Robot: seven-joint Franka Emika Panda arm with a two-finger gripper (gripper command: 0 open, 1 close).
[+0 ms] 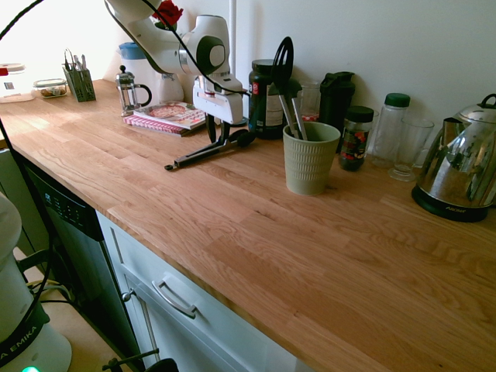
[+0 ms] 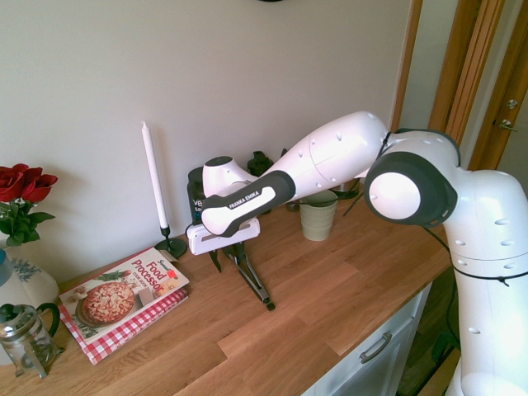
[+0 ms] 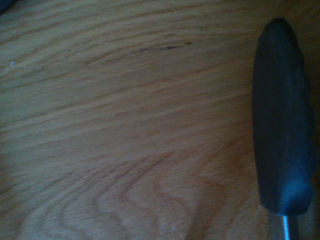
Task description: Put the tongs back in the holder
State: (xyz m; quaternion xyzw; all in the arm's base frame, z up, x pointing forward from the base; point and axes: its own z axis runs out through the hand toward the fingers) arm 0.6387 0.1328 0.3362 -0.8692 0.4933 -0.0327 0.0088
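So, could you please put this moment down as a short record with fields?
surface: wooden worktop
tongs: lying flat on the worktop, not in the holder
holder: sage-green ribbed cup, upright, beside the tongs, a black-topped utensil standing in it
gripper: pointing down over the tongs, fingers either side of them; grip not clear
nearby: cookbook, white candle, kettle, French press
task state: tongs not yet lifted

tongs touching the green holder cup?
Apart. The first exterior view shows bare wood between the long grey metal tongs lying on the counter and the pale sage-green ribbed holder.
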